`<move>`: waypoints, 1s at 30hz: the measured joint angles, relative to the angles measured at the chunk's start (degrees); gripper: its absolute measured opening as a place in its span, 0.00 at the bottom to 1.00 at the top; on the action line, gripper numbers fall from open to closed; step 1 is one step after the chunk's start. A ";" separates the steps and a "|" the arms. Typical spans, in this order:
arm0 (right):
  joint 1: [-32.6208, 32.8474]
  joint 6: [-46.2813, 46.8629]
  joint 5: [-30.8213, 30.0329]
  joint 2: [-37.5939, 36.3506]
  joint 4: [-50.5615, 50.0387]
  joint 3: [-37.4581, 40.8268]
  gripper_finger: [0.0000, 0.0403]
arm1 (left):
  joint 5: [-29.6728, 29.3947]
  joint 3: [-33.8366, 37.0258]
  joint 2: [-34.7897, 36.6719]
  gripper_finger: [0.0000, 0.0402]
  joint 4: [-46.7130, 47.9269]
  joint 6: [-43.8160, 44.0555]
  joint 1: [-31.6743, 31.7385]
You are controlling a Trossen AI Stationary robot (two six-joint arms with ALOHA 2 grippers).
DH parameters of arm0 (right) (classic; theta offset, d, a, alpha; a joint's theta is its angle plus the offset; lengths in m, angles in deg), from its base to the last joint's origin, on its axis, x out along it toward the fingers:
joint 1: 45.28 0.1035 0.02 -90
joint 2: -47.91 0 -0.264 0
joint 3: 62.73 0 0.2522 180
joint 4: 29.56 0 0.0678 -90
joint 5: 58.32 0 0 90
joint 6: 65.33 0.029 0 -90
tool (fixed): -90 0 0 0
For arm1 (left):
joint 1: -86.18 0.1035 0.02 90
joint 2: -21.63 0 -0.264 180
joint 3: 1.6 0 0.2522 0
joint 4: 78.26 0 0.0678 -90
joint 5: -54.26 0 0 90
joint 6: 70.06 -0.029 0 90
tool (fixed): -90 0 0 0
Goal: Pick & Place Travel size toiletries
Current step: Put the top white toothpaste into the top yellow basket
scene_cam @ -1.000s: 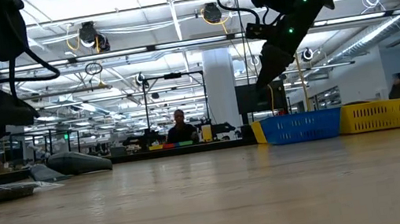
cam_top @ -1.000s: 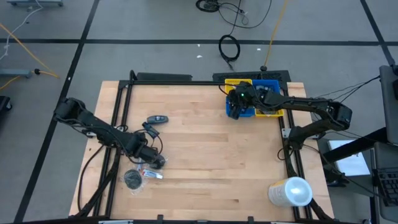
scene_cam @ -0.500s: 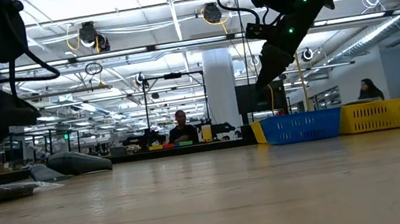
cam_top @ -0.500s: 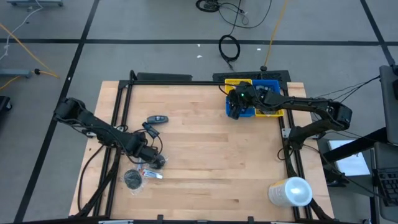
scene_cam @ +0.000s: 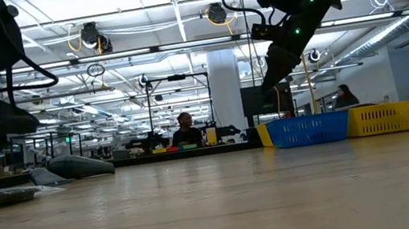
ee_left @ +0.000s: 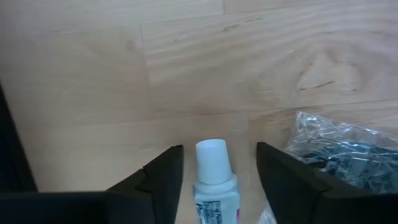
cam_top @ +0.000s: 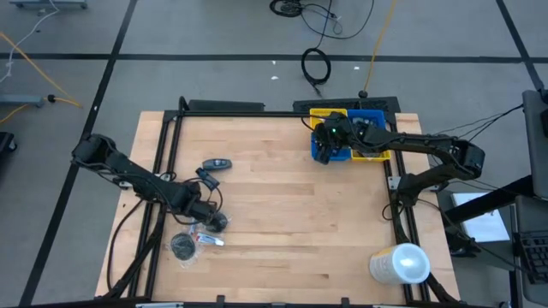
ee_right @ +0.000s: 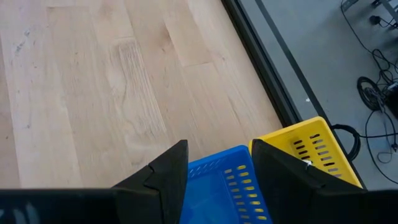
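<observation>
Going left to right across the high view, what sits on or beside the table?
Round dark tin → left gripper over the white tube → right gripper above the blue bin → big white cylinder.

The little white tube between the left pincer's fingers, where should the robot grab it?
Probably around the body, just below the cap. The white tube lies flat on the wooden table, its cap pointing away from the left pincer, whose open fingers already stand on either side of it. Coming straight down from above and closing on its two long sides looks best. The crinkly plastic bag lies beside it, so stay narrow.
</observation>
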 joint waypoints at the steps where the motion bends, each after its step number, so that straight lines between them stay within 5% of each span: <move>1: 0.01 0.07 0.02 0.02 0.00 0.00 0.42 | 0.03 0.00 0.00 0.46 -0.01 0.00 0.01; 9: 0.01 0.80 0.02 0.02 0.00 0.00 0.42 | 0.03 -0.02 0.00 0.10 -0.40 -0.33 0.01; 20: 0.01 0.83 0.08 0.02 0.00 -0.02 0.42 | -1.15 -2.72 -0.30 0.09 3.24 -4.01 0.21; 26: 0.01 2.29 0.78 0.02 0.02 -0.04 0.42 | -10.74 -10.46 -0.28 0.09 8.70 -9.69 1.12; 30: -0.01 2.28 6.96 0.02 0.94 -0.05 0.42 | -19.38 -15.24 -0.24 0.09 9.32 -17.26 2.47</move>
